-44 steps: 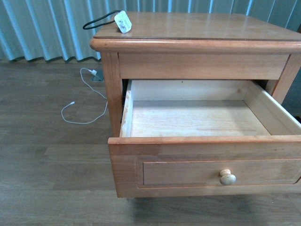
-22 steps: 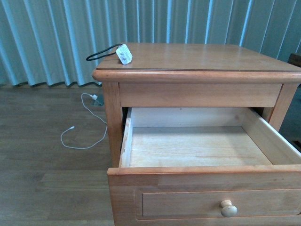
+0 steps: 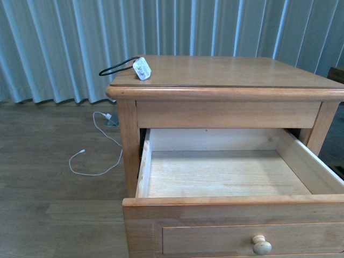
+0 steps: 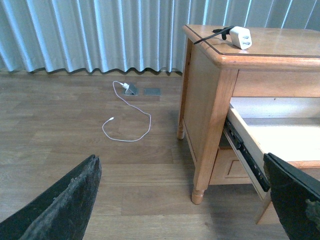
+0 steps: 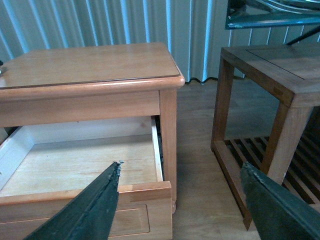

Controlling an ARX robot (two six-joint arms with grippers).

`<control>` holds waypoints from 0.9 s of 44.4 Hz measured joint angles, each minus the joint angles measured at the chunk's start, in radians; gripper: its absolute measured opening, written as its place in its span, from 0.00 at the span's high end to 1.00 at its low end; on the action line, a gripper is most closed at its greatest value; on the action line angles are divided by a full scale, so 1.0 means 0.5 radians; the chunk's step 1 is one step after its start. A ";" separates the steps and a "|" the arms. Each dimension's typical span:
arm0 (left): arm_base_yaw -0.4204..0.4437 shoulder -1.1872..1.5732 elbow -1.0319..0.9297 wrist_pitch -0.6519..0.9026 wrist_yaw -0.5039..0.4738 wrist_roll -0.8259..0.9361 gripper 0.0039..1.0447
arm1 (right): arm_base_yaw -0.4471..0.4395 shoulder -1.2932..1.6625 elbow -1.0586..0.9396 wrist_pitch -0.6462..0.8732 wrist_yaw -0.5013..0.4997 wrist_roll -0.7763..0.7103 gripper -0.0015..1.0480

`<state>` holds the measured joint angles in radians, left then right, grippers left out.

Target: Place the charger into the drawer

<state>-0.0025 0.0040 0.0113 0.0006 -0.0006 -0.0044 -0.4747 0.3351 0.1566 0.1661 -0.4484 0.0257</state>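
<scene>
- My left gripper [image 4: 179, 157] and right gripper [image 5: 181, 164] are both spread wide, holding nothing.
- Nearest, the drawer [image 3: 231, 200] is pulled out with bare wood inside, so the opening looks done.
- Farther, the charger [image 3: 142, 69] lies near the nightstand's [image 3: 231, 72] front left corner, its black cord looping past the edge.
- Left to do: grasp it and drop it in.
</scene>
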 joint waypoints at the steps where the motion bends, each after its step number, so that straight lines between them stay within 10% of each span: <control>1: 0.000 0.000 0.000 0.000 0.000 0.000 0.06 | 0.052 -0.039 -0.020 -0.006 0.046 -0.009 0.37; 17: 0.000 0.000 0.000 0.000 -0.001 0.000 0.06 | 0.493 -0.488 -0.153 -0.308 0.464 -0.046 0.99; 21: 0.000 0.000 0.000 0.000 0.000 0.000 0.06 | 0.603 -0.529 -0.180 -0.320 0.570 -0.051 0.98; 34: 0.000 0.000 0.000 0.000 0.000 0.000 0.06 | 0.636 -0.540 -0.189 -0.320 0.585 -0.051 0.37; 40: -0.439 0.549 0.063 0.551 -1.168 -0.202 0.06 | 0.637 -0.540 -0.190 -0.320 0.587 -0.051 0.10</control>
<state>-0.2222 0.2787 0.0425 0.2760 -0.5846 -0.1055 -0.1562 0.0650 0.0616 0.0063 -0.1551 0.0002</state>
